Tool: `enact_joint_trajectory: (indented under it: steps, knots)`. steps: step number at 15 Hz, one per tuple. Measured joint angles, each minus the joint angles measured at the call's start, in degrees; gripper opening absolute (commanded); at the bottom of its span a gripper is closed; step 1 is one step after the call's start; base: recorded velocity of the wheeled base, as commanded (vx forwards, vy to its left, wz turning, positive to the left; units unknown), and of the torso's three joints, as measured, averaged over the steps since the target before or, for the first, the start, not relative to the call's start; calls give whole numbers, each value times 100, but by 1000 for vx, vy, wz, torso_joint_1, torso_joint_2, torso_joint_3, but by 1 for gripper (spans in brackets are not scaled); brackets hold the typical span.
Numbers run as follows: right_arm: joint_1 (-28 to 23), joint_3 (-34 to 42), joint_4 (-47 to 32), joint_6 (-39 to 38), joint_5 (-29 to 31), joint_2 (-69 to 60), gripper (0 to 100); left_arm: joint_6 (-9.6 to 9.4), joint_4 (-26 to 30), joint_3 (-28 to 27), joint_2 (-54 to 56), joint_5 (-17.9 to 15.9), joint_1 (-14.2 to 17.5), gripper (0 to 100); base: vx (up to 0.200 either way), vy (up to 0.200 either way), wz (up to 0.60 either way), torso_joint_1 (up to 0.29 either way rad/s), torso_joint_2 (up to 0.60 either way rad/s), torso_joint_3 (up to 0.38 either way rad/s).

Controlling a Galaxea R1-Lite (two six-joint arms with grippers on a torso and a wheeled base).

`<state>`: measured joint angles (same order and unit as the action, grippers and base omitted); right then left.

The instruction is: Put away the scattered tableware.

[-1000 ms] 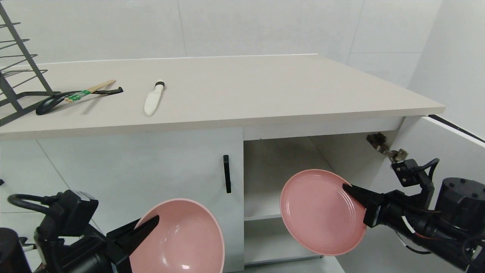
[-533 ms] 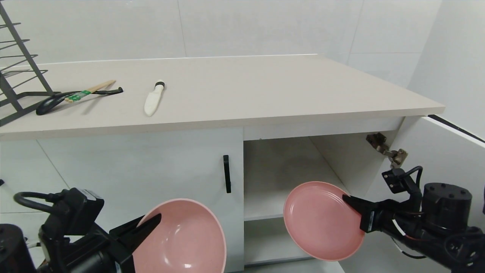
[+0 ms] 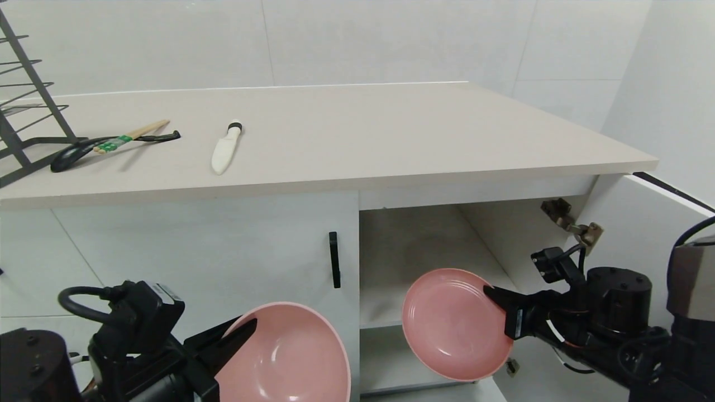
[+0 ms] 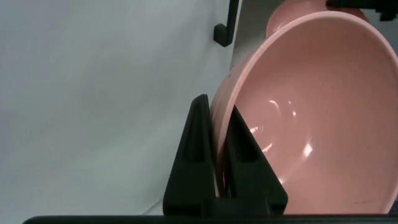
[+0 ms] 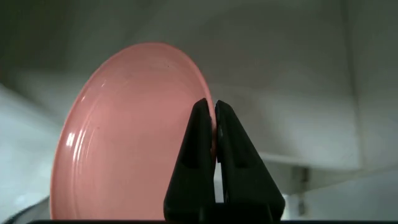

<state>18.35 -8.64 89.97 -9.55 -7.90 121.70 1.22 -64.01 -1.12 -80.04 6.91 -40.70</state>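
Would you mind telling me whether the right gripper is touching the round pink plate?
Touching. The right wrist view shows the right gripper closed on the rim of the round pink plate from both sides, with no gap visible.

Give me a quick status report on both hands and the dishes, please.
Left hand shut on pink bowl. Right hand shut on pink plate, on edge before the open cabinet. Nothing seen blocking the shelf.

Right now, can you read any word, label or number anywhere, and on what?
No text is legible.
The green band on the wooden chopsticks: too small to read.
The white sticker behind the left claw: blurred.
The pale sticker behind the right claw: blurred.
The pink round bowl and pink ridged plate: no print.
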Motion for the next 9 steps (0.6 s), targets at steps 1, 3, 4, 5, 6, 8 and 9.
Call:
enact_joint_trajectory:
  steps: [1, 3, 4, 5, 6, 8, 9]
  knots:
    - [20, -74, 0, 143, 276, 90, 0, 0, 5, 18, -20, 0, -37, 0, 0, 0, 0, 0, 0, 0]
    - [41, -194, -6, 369, 490, 369, 0, -33, 24, 83, -17, -2, -172, 0, 0, 0, 0, 0, 0, 0]
    - [48, -288, -5, 407, 522, 518, 0, -40, 32, 94, 0, -7, -232, 0, 0, 0, 0, 0, 0, 0]
    - [63, -378, -5, 413, 528, 617, 0, -40, 33, 99, 15, -10, -273, 0, 0, 0, 0, 0, 0, 0]
    - [78, -467, -5, 418, 530, 705, 0, -43, 35, 101, 22, -7, -284, 0, 0, 0, 0, 0, 0, 0]
    - [102, -572, -2, 416, 530, 831, 0, -44, 11, 105, 28, -5, -295, 0, 0, 0, 0, 0, 0, 0]
    - [107, -629, -2, 411, 530, 890, 0, -40, 10, 107, 30, -5, -295, 0, 0, 0, 0, 0, 0, 0]
